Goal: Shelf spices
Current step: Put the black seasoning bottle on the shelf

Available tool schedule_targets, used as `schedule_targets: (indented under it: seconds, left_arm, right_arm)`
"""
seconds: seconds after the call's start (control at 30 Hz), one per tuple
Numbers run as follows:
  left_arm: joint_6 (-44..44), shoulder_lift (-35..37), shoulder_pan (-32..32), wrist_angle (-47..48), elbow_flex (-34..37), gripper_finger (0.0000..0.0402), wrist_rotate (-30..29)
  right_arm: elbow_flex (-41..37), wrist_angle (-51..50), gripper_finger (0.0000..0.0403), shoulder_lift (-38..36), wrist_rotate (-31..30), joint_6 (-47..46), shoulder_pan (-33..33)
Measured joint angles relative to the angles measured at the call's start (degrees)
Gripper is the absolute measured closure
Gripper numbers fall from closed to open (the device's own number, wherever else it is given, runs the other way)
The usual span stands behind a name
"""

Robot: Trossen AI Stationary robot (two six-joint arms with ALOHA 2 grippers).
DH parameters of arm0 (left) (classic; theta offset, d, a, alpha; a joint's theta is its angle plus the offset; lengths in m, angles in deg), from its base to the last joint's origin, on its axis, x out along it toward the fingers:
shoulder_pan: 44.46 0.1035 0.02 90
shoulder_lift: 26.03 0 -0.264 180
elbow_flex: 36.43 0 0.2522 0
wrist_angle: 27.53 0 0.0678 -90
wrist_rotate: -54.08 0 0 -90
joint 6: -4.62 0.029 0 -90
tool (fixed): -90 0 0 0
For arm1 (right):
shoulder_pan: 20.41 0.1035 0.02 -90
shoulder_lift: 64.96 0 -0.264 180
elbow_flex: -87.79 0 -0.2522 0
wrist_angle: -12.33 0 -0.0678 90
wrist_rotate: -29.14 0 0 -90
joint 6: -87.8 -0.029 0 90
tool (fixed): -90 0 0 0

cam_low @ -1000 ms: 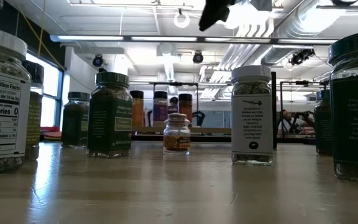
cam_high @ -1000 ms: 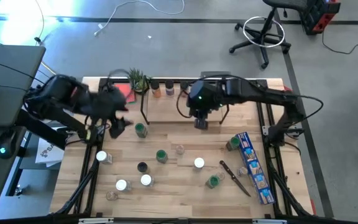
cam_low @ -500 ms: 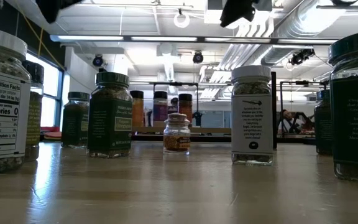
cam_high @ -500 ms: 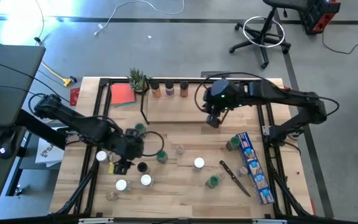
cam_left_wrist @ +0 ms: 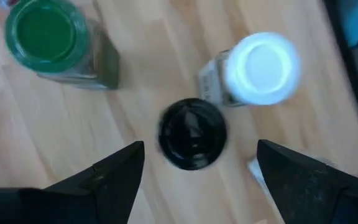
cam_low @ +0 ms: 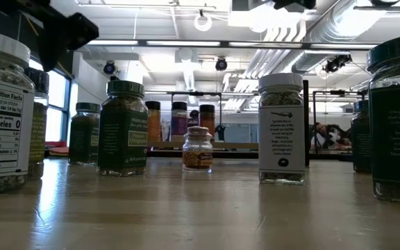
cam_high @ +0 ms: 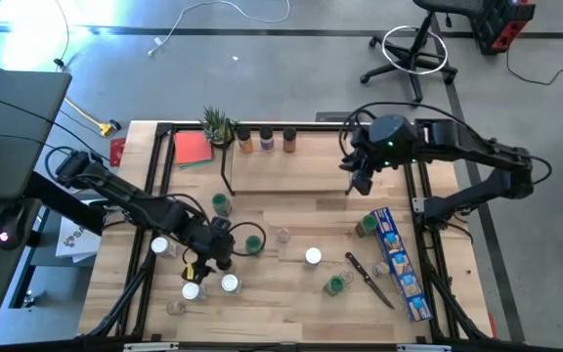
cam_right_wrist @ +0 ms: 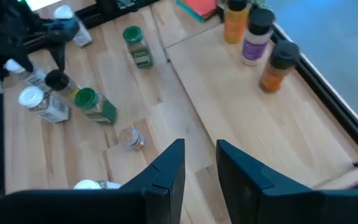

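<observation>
While every jar in sight stands upright on its base, cap up and long axis vertical, the spices are scattered over the front half of the bench (cam_high: 291, 293), with only three on the shelf (cam_high: 291, 166) at the back edge: an orange jar (cam_high: 245, 140), a purple-labelled jar (cam_high: 266, 138) and a brown jar (cam_high: 288, 138) in a row along its far board. Toward the bench's left edge, the left gripper (cam_left_wrist: 194, 158) hangs directly over a black-capped jar (cam_left_wrist: 192, 133), its fingers (cam_left_wrist: 114, 177) spread wide on either side of the cap and not touching it. A green-capped jar (cam_left_wrist: 45, 34) and a white-capped jar (cam_left_wrist: 261, 67) stand just beside the black-capped one, crowding the space around it; more white caps sit near the front left corner (cam_high: 192, 290). Another green-capped jar (cam_high: 222, 203) stands just in front of the shelf's left end, and a small clear jar (cam_high: 282, 235) sits near the bench's middle. Further right come a white-capped jar (cam_high: 313, 256) and a green-capped jar (cam_high: 336, 285), then a black-handled utensil (cam_high: 368, 278) and a long blue box (cam_high: 400, 262) lying slantwise toward the right edge. Above the shelf's right end, the right gripper (cam_right_wrist: 199, 165) hovers with its fingers nearly together, only a narrow gap between them, holding nothing
</observation>
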Motion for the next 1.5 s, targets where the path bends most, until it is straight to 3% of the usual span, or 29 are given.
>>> schedule_targets:
  seconds: [0.4,0.7,0.8,1.1,1.3,1.5]
  left_arm:
    - [-3.07,-8.1,-0.2,-2.51,0.0,0.0104,0.31]
    - [-6.62,-7.36,-0.15,-3.15,-0.05,0.0203,0.64]
    - [-7.69,-7.52,0.28,-0.62,-1.5,0.0206,0.55]
    - [1.02,-7.29,9.08,21.31,-18.61,0.0206,-6.78]
    - [1.81,-9.02,21.64,15.5,-30.95,0.0206,-7.14]
    - [4.97,-19.81,31.52,12.39,-42.49,0.0206,-7.51]
  right_arm:
    - [0.02,-0.67,0.0318,-1.25,-2.9,-3.9,1.56]
    - [0.04,-0.68,0.0318,-1.25,-8.91,-4.43,3.86]
    - [0.04,-0.88,0.0318,-1.25,-9.55,-4.61,3.85]
    - [0.04,-1.87,0.0318,-1.23,-10.23,-3.15,3.84]
    - [0.06,-2.99,0.0318,-1.23,-10.81,0.34,3.69]
    - [0.07,-8.23,0.0318,-1.23,-15.15,-0.86,3.69]
